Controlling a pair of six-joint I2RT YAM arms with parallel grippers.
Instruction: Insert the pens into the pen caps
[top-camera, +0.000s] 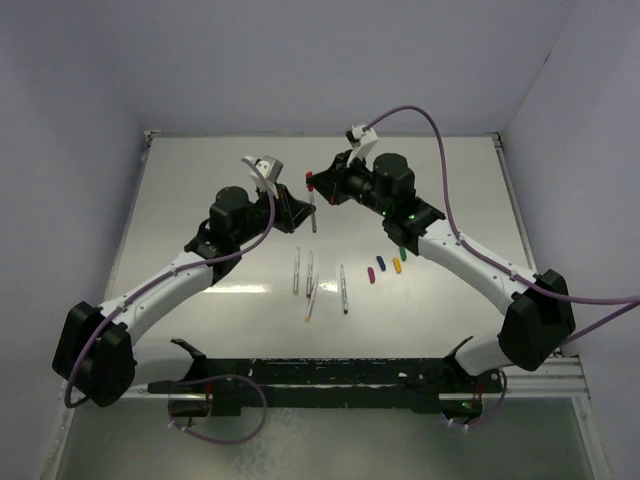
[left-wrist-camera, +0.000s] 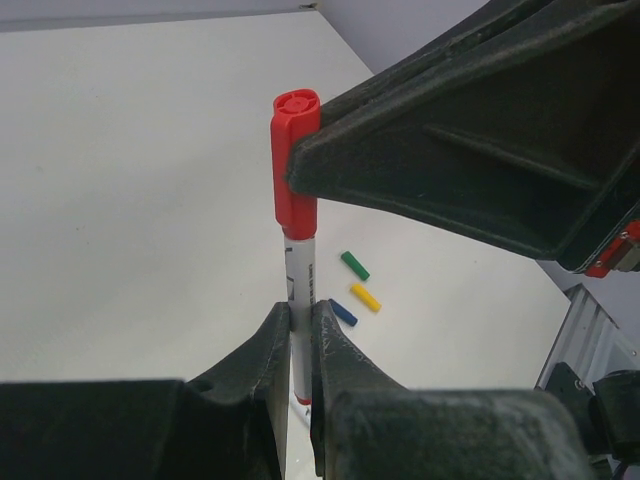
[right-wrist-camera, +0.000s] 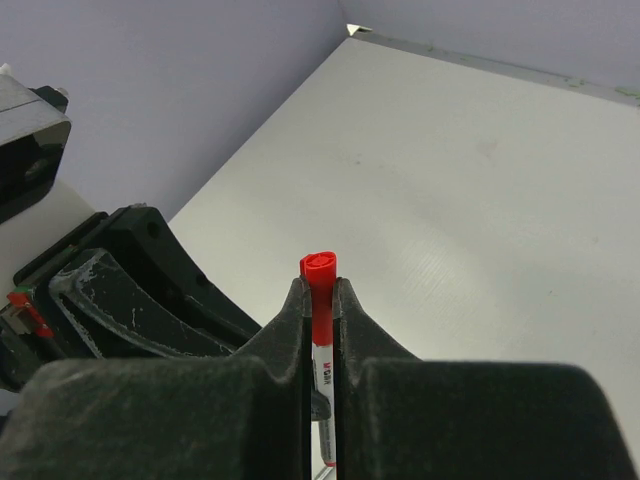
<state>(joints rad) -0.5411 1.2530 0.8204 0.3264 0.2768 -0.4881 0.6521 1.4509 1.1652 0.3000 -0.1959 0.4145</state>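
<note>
Pen (top-camera: 314, 220), silvery-grey, item in hand.

Top view: held in the air between the two arms, over the far half of the table (top-camera: 200, 170). It is well apart from the four loose pens (top-camera: 297, 270) lying nearer the bases and from the four loose caps (top-camera: 381, 264) to their right. The left gripper (top-camera: 303, 208) pinches the barrel and the right gripper (top-camera: 318, 185) pinches the red cap (top-camera: 309, 180). The long axis runs close to upright with the cap end on top.

Left wrist view: barrel clamped between the fingers and rising straight out of them. The red cap sits over the upper end, in line with the barrel.

Right wrist view: cap squeezed between the fingers, closed end toward the camera, barrel running away below.

Handling note, as a judgement: the cap looks on, but whether it is fully seated cannot be told. Press only along the shared axis, with no sideways load, until it stops. Then let go of the cap before the barrel.
</note>
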